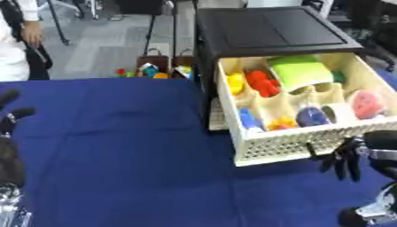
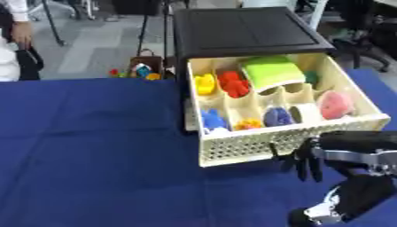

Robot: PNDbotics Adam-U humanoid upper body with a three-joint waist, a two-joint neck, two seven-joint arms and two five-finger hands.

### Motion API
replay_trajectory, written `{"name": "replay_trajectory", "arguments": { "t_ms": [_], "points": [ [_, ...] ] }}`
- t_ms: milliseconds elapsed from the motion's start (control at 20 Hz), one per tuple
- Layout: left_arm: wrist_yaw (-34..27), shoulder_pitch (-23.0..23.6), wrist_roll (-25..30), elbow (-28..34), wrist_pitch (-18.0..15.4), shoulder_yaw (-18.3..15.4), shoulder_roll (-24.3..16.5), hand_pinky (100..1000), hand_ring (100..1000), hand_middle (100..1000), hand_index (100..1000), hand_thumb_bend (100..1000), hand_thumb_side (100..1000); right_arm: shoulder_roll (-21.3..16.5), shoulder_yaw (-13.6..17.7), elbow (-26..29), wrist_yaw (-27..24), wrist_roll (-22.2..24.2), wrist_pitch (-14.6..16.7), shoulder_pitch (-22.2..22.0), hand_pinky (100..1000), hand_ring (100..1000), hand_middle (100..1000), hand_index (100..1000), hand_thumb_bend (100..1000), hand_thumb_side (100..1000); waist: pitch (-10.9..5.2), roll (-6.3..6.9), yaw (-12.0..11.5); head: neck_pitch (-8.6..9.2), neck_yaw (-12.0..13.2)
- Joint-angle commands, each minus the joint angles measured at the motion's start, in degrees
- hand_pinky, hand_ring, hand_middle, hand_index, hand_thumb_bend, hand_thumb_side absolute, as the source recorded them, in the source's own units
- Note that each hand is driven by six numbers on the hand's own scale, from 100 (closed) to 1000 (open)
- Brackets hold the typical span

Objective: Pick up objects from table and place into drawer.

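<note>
We see a blue-clothed table [image 1: 116, 146] with an open, well-filled drawer [image 2: 256, 144] and the robot's two hands at the edges

From the left: our left hand [image 1: 9, 116] shows at the left edge, and we cannot tell how its fingers stand; the cloth before us carries no loose object that we can make out; the cream drawer, pulled from its black cabinet [image 2: 244, 31], holds yellow, red, green, blue, white and pink pieces in its compartments; our right hand [image 2: 306, 159] hangs just before the drawer front, fingers relaxed downward, gripping nothing. We judge the placing nearly or wholly done, perhaps only closing left
</note>
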State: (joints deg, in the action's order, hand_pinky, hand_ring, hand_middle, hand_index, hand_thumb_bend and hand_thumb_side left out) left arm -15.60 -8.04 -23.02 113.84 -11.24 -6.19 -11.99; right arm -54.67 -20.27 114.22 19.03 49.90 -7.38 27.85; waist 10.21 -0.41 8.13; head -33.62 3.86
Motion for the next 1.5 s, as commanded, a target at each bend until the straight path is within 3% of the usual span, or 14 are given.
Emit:
{"name": "replay_trajectory", "arguments": {
  "t_ms": [50,1000,1050,1100,1500],
  "points": [
    [-0.21,-0.39,0.18,0.75,0.29,-0.22,-0.08,546,707,740,884,625,1000,-1.15,0.87,0.37,0.34,-0.88,0.48,0.94,250,641,823,883,706,779,-0.56,0.06,-0.10,0.72,-0.11],
    [-1.03,-0.35,1.09,0.75,0.69,-0.03,0.44,550,709,738,887,619,1000,-0.62,0.77,0.37,1.32,-2.12,-0.29,2.43,283,686,860,901,723,799,-0.08,0.07,-0.93,1.80,-0.78],
    [-1.05,-0.34,1.15,0.75,0.68,-0.04,0.45,550,709,738,887,619,1000,-0.56,0.79,0.37,1.35,-2.24,-0.33,2.54,284,687,865,905,683,819,-0.06,0.06,-0.97,1.85,-0.79],
    [-1.07,-0.32,1.18,0.75,0.68,-0.06,0.48,550,709,738,887,619,1000,-0.50,0.83,0.37,1.41,-2.41,-0.40,2.66,285,690,868,907,729,806,-0.05,0.07,-1.00,1.89,-0.82],
    [-1.21,-0.28,1.40,0.75,0.73,-0.14,0.65,552,709,737,889,616,1000,-0.44,1.15,0.37,3.33,-3.88,-1.30,2.55,298,708,891,918,726,824,0.15,0.11,-1.04,2.28,-1.04]
  ]
}}
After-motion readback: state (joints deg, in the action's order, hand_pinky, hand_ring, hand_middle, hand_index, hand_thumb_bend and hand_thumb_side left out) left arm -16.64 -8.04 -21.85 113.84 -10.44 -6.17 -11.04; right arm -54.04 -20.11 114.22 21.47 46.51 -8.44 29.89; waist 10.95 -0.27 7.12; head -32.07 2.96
